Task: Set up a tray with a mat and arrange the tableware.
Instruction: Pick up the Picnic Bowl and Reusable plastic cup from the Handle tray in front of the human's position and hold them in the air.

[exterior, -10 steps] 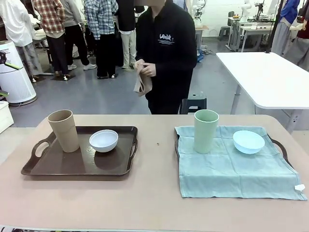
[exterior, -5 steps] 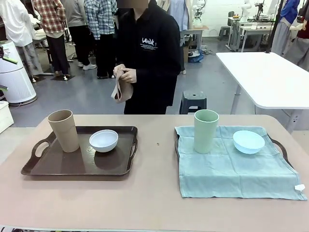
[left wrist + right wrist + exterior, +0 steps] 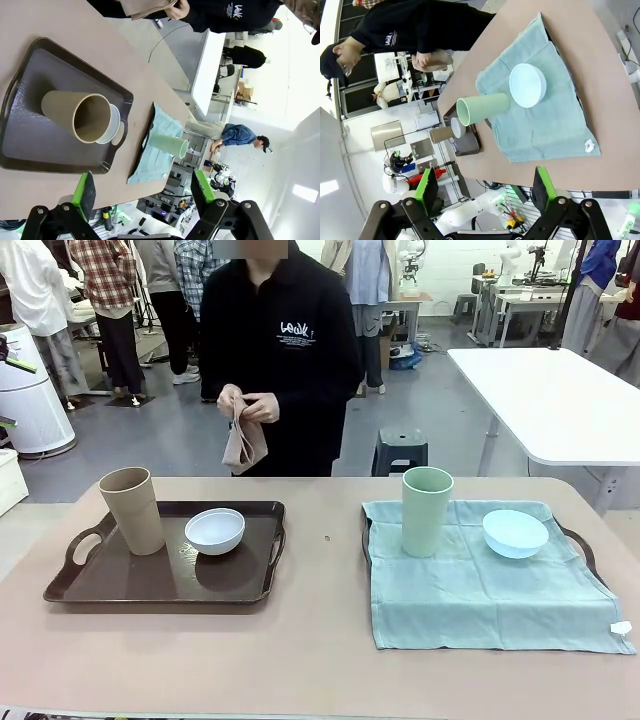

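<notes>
On the left, a bare dark brown tray [image 3: 160, 585] carries the tan cup [image 3: 132, 510] and the white bowl [image 3: 215, 530]. The right-hand tray [image 3: 583, 545] lies under a pale teal mat [image 3: 480, 590], where the pale green cup [image 3: 427, 510] and light blue bowl [image 3: 515, 533] stand. My left gripper [image 3: 144, 187] hangs open high up, off to the left of the tan cup [image 3: 77, 114], holding nothing. Also open and empty, my right gripper [image 3: 485, 190] hovers high up, off to the right of the green cup [image 3: 482, 109] and blue bowl [image 3: 527, 85].
A person stands at the far edge behind the left tray, both hands on a folded tan cloth [image 3: 243, 440]. A white table [image 3: 550, 400] and a stool [image 3: 400, 452] stand beyond. Bare tabletop [image 3: 320, 660] runs between the trays and along the near edge.
The person has stepped toward picture left along the far side, still holding the tan cloth. Trays, cups and bowls have not moved.
</notes>
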Controlling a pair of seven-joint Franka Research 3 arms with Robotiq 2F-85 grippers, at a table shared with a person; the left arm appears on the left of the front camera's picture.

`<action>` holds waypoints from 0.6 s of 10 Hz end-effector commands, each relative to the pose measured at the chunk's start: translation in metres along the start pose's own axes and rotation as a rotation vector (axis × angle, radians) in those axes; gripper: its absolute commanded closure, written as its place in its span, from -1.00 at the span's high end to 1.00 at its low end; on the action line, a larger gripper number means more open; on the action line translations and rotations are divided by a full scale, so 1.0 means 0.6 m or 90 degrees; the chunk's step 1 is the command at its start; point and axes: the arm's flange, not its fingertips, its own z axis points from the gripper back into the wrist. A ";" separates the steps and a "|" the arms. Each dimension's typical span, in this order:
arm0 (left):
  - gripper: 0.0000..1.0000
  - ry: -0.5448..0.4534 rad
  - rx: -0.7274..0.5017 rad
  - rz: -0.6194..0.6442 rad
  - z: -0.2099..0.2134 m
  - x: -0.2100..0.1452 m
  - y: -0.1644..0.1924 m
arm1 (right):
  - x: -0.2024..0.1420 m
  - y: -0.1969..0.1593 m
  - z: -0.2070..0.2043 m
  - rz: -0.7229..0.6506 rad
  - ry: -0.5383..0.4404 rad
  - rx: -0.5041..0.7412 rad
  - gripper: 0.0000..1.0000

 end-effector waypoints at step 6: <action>1.00 0.001 -0.010 -0.008 -0.001 -0.001 0.002 | 0.001 0.001 -0.004 -0.002 -0.006 0.003 1.00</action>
